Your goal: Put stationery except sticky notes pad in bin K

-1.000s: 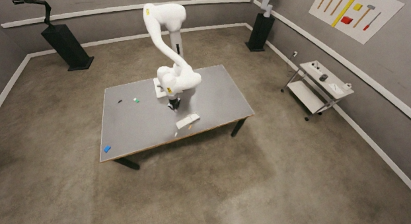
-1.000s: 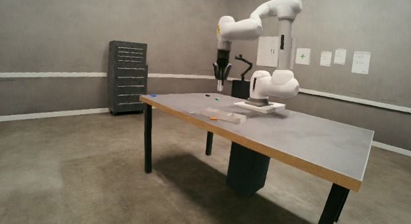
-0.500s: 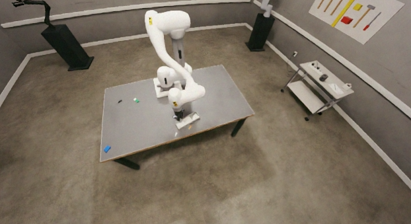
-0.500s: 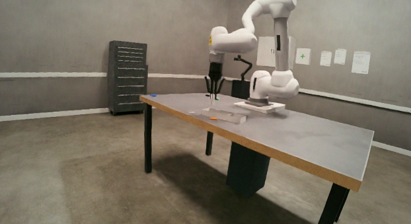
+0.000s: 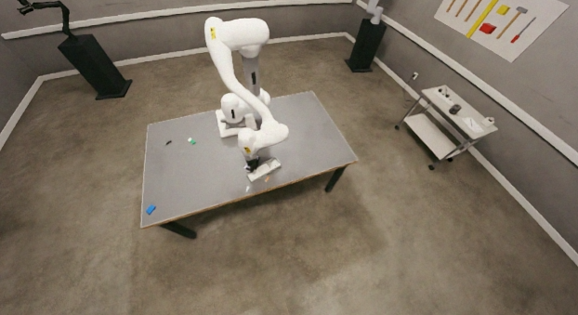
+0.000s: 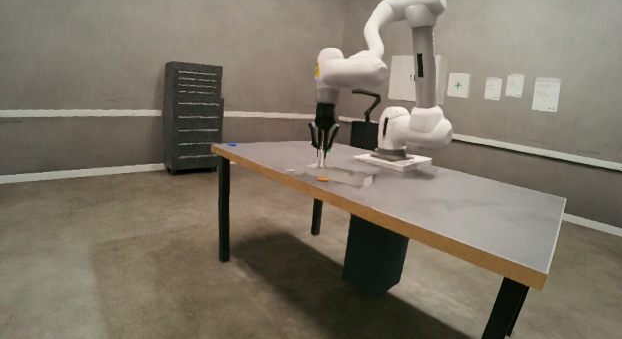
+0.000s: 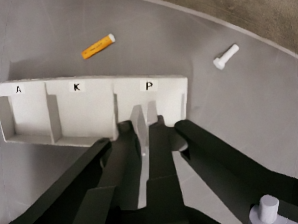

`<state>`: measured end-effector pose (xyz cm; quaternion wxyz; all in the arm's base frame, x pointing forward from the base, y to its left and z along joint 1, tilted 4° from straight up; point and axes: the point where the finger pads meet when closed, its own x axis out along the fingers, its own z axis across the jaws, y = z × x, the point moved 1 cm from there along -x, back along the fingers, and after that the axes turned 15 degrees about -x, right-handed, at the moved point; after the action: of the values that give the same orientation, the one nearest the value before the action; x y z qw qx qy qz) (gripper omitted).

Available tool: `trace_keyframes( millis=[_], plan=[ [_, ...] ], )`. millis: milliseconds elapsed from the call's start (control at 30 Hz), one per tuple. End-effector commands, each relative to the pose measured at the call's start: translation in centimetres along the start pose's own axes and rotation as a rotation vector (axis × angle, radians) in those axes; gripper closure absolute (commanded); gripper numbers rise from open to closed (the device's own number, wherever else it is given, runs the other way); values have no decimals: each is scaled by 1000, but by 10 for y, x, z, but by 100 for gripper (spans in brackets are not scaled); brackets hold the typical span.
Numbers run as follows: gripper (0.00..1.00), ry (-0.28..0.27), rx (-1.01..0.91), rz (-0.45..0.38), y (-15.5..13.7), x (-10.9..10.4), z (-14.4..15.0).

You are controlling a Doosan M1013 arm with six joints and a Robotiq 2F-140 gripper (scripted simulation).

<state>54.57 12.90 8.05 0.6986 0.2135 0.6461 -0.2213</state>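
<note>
Claw point(image 5: 251, 168) point(image 6: 322, 161) point(image 7: 147, 113) is drawn nearly together over bin P point(image 7: 167, 84); in the wrist view, bin K point(image 7: 82, 117) lies at nine o'clock, orange stick point(image 5: 267, 179) point(image 6: 323, 179) point(image 7: 98, 46) outside at eleven

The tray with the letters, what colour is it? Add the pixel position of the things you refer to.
White point(image 5: 264, 170) point(image 6: 345, 176) point(image 7: 82, 139); the wrist view shows it best.

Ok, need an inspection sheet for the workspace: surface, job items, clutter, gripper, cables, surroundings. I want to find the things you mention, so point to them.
Surface: grey tabletop point(image 5: 200, 185) point(image 6: 450, 204) point(image 7: 30, 185), no spill seen.
Job items: tray point(image 5: 265, 171) point(image 6: 350, 177) point(image 7: 82, 117) with bins A, K, P; nothing seen in K; orange stick point(image 5: 267, 178) point(image 6: 323, 179) point(image 7: 98, 46) outside.
Clutter: white bolt-like piece point(image 5: 247, 189) point(image 6: 290, 170) point(image 7: 226, 56), blue block point(image 5: 151, 209) point(image 6: 232, 144), green-white item point(image 5: 191, 141), small black item point(image 5: 168, 142); roles unclear.
Gripper point(image 5: 251, 169) point(image 6: 321, 163) point(image 7: 147, 113): shut, at bin P.
Cables: nothing seen on table.
Surroundings: cart point(image 5: 429, 135), drawer cabinet point(image 6: 172, 114).
</note>
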Motion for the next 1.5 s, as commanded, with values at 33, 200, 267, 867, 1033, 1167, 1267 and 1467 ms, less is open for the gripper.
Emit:
trace_keyframes(
  millis=[33,200,267,867,1033,1167,1267,1467],
  plan=[
    [85,0,0,0,0,9,0],
    [85,0,0,0,0,17,0],
    [85,0,0,0,0,17,0],
    [85,0,0,0,0,17,0],
    [85,0,0,0,0,17,0],
    [85,0,0,0,0,17,0],
    [85,0,0,0,0,17,0],
    [85,0,0,0,0,17,0]
  ],
)
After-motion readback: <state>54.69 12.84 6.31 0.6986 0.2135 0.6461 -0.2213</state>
